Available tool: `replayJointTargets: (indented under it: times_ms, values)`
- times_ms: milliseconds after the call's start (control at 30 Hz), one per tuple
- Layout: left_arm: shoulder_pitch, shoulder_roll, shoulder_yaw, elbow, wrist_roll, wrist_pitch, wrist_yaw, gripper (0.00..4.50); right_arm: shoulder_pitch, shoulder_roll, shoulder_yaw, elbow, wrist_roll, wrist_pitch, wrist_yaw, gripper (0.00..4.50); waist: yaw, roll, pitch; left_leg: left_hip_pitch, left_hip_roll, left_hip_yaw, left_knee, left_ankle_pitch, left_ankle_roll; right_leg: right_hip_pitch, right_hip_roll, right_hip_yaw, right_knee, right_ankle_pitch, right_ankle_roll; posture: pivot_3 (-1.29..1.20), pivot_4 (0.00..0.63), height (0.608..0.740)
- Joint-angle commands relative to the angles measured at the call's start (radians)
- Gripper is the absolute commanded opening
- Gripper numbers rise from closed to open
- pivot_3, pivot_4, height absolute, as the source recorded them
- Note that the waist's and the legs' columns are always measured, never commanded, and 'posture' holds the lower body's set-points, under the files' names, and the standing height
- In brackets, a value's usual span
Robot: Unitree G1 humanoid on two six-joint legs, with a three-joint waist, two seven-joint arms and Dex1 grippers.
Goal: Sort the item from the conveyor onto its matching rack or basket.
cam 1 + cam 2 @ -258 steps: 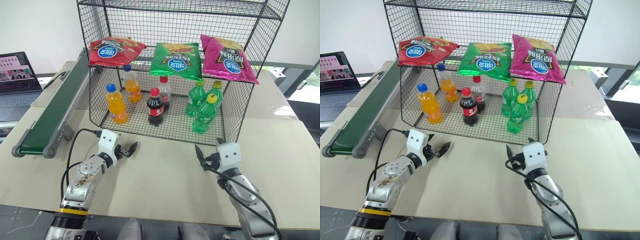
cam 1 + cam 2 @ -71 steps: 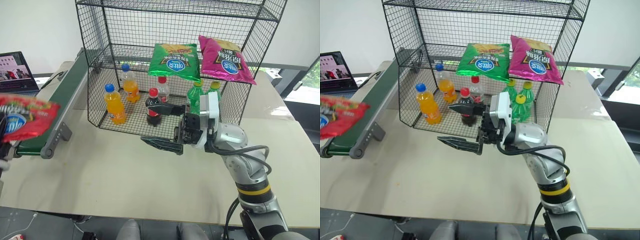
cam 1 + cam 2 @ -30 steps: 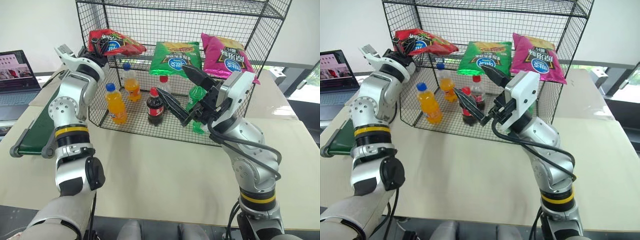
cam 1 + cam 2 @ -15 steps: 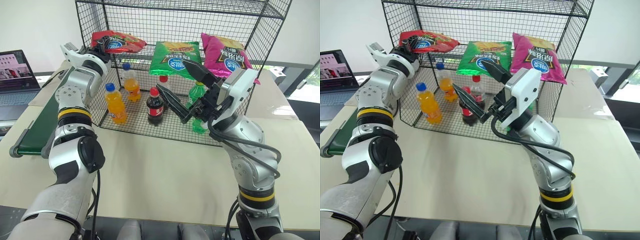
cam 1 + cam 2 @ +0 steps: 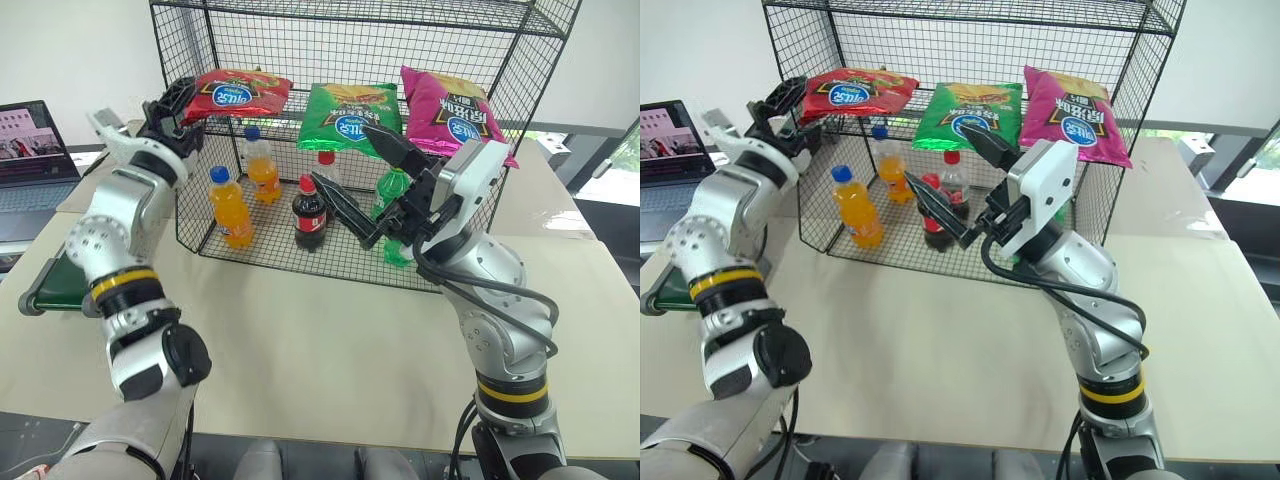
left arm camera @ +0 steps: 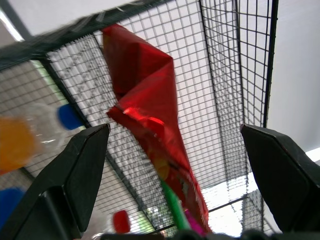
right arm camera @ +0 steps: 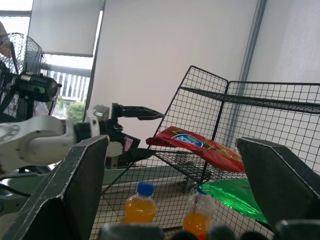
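Observation:
The red chip bag (image 5: pixel 235 92) lies flat on the left end of the rack's black wire shelf tier (image 5: pixel 292 122), in no grip. My left gripper (image 5: pixel 173 108) is open just off the bag's left end, clear of it. The left wrist view looks between its spread fingers (image 6: pixel 75 175) at the red bag (image 6: pixel 150 115) on the mesh. My right gripper (image 5: pixel 342 155) hangs open and empty in front of the rack's middle, and its wrist view takes in the red bag (image 7: pixel 200 142). Most of the green conveyor (image 5: pixel 48 285) at the far left is hidden behind my left arm.
A green bag (image 5: pixel 350 118) and a magenta bag (image 5: pixel 452 112) lie on the same shelf, right of the red one. Below, the wire basket holds orange (image 5: pixel 228 208), cola (image 5: pixel 309 213) and green (image 5: pixel 400 190) bottles. A laptop (image 5: pixel 35 145) sits far left. The beige table (image 5: pixel 300 330) stretches in front.
My left gripper opened and let go of the red bag, then drew back to the left. The bag now rests flat on the shelf. My right arm rose, then held still.

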Motion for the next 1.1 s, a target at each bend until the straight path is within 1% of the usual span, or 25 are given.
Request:
replayJointTargets:
  times_ms: [33, 67, 100, 167, 200, 233, 267, 333, 400, 433, 467, 533, 633, 767, 1000, 1067, 1100]
  values:
    - [0.124, 0.035, 0.006, -0.212, -0.127, 0.061, 0.093, 4.46, 0.007, 0.0, -0.007, -0.027, 0.008, -0.023, 0.007, 4.5, 0.0, 0.0, 0.0, 0.001, 0.0, 0.0, 0.0, 0.0, 0.0, 0.0, 0.0, 0.0, 0.0, 0.0, 0.0, 0.0, 0.15, 0.74]
    - [0.155, 0.045, 0.002, -0.241, -0.147, 0.068, 0.103, 4.46, 0.011, -0.001, -0.006, -0.03, 0.008, -0.022, 0.007, 4.5, 0.0, 0.0, 0.0, 0.001, 0.0, 0.0, 0.0, 0.0, 0.0, 0.0, 0.0, 0.0, 0.001, 0.0, 0.0, 0.0, 0.15, 0.74]
    - [0.211, 0.081, -0.018, -0.289, -0.152, 0.102, 0.081, 4.46, 0.025, -0.004, -0.007, -0.036, 0.009, -0.014, 0.005, 4.5, -0.001, 0.0, 0.0, 0.001, 0.0, 0.0, 0.0, 0.0, 0.0, 0.0, 0.0, 0.0, 0.001, 0.0, 0.0, 0.0, 0.15, 0.74]
    - [0.341, 0.18, -0.096, -0.404, -0.104, 0.194, -0.005, 4.46, 0.068, -0.015, -0.006, -0.053, 0.002, 0.02, -0.011, 4.5, -0.003, 0.0, 0.0, 0.001, 0.0, 0.0, 0.0, 0.0, 0.0, 0.0, 0.0, 0.0, 0.002, 0.0, 0.0, 0.0, 0.15, 0.74]
    - [0.405, 0.23, -0.152, -0.476, -0.046, 0.219, -0.053, 4.46, 0.102, -0.03, 0.004, -0.056, -0.034, 0.047, -0.034, 4.5, -0.004, 0.0, 0.0, 0.001, 0.0, 0.0, 0.0, 0.0, 0.0, 0.0, 0.0, 0.0, 0.002, 0.0, 0.0, 0.0, 0.15, 0.74]
    - [0.476, 0.276, -0.239, -0.563, 0.057, 0.203, -0.121, 4.46, 0.166, -0.036, 0.007, -0.059, -0.056, 0.064, -0.058, 4.5, -0.004, 0.0, 0.0, 0.002, 0.0, 0.0, 0.0, 0.0, 0.0, 0.0, 0.0, 0.0, 0.002, 0.0, 0.0, 0.0, 0.15, 0.74]
    - [0.523, 0.304, -0.297, -0.62, 0.13, 0.181, -0.169, 4.46, 0.21, -0.039, 0.009, -0.062, -0.069, 0.074, -0.074, 4.5, 0.004, 0.0, 0.0, 0.002, 0.0, 0.0, -0.001, 0.0, 0.0, 0.0, 0.0, 0.0, 0.002, 0.0, 0.0, 0.0, 0.15, 0.74]
    - [0.622, 0.341, -0.461, -0.653, 0.349, 0.089, -0.237, 4.46, 0.324, -0.059, 0.029, -0.049, -0.134, 0.039, -0.091, 4.5, 0.015, 0.002, -0.001, 0.002, -0.001, 0.0, -0.002, 0.001, -0.003, 0.002, -0.001, 0.0, -0.003, 0.0, 0.0, 0.0, 0.15, 0.74]
    - [0.676, 0.341, -0.559, -0.645, 0.517, -0.012, -0.277, 4.46, 0.382, -0.069, 0.043, -0.037, -0.185, 0.01, -0.103, 4.5, 0.014, 0.003, 0.0, 0.002, -0.003, 0.002, -0.002, 0.001, -0.004, 0.002, -0.003, 0.001, -0.005, 0.0, 0.0, 0.0, 0.15, 0.74]
    - [0.707, 0.336, -0.636, -0.627, 0.647, -0.115, -0.298, 4.46, 0.419, -0.063, 0.036, -0.017, -0.214, 0.0, -0.131, 4.5, 0.008, 0.003, 0.0, 0.001, -0.003, 0.002, -0.002, 0.002, -0.004, 0.001, -0.003, 0.002, -0.005, 0.0, 0.0, 0.0, 0.15, 0.74]
    - [0.728, 0.328, -0.688, -0.612, 0.742, -0.191, -0.315, 4.46, 0.444, -0.057, 0.031, -0.004, -0.234, -0.008, -0.151, 4.5, 0.004, 0.003, 0.0, 0.0, -0.002, 0.002, -0.002, 0.002, -0.004, -0.001, -0.002, 0.002, -0.005, 0.0, 0.0, 0.0, 0.15, 0.74]
    - [0.757, 0.276, -0.759, -0.544, 0.893, -0.345, -0.342, 4.46, 0.497, -0.039, 0.004, 0.039, -0.28, -0.03, -0.213, 4.5, 0.0, 0.003, 0.0, 0.0, -0.002, 0.002, -0.002, 0.002, -0.004, -0.001, -0.001, 0.002, -0.005, 0.0, 0.0, 0.0, 0.15, 0.74]
    - [0.765, 0.214, -0.782, -0.459, 0.996, -0.467, -0.386, 4.46, 0.544, -0.01, -0.023, 0.082, -0.323, -0.062, -0.274, 4.5, -0.001, 0.003, 0.0, -0.001, -0.002, 0.002, -0.002, 0.002, -0.004, -0.002, -0.001, 0.002, -0.005, -0.001, 0.0, 0.0, 0.15, 0.74]
    - [0.752, 0.164, -0.772, -0.371, 1.06, -0.544, -0.442, 4.46, 0.578, 0.027, -0.033, 0.12, -0.36, -0.097, -0.321, 4.5, -0.002, 0.003, 0.0, -0.001, -0.002, 0.002, -0.002, 0.001, -0.002, -0.002, -0.001, 0.002, -0.004, -0.001, 0.0, 0.0, 0.15, 0.74]
    - [0.729, 0.12, -0.753, -0.299, 1.114, -0.584, -0.521, 4.46, 0.598, 0.062, -0.033, 0.153, -0.396, -0.14, -0.349, 4.5, -0.002, 0.003, 0.0, -0.001, -0.002, 0.002, -0.001, 0.0, -0.001, -0.001, -0.001, 0.002, -0.004, -0.001, 0.0, 0.0, 0.15, 0.74]
    - [0.714, 0.1, -0.736, -0.284, 1.103, -0.567, -0.531, 4.46, 0.596, 0.059, -0.028, 0.154, -0.4, -0.147, -0.338, 4.5, -0.002, 0.003, 0.0, -0.001, -0.002, 0.002, -0.001, 0.0, -0.001, -0.001, -0.001, 0.002, -0.004, -0.001, 0.0, 0.0, 0.15, 0.74]
    - [0.707, 0.104, -0.741, -0.283, 1.113, -0.547, -0.541, 4.46, 0.595, 0.058, -0.029, 0.152, -0.4, -0.148, -0.335, 4.5, -0.002, 0.003, 0.0, -0.001, -0.002, 0.002, -0.001, 0.0, -0.001, 0.0, -0.001, 0.002, -0.004, -0.001, 0.0, 0.0, 0.15, 0.74]
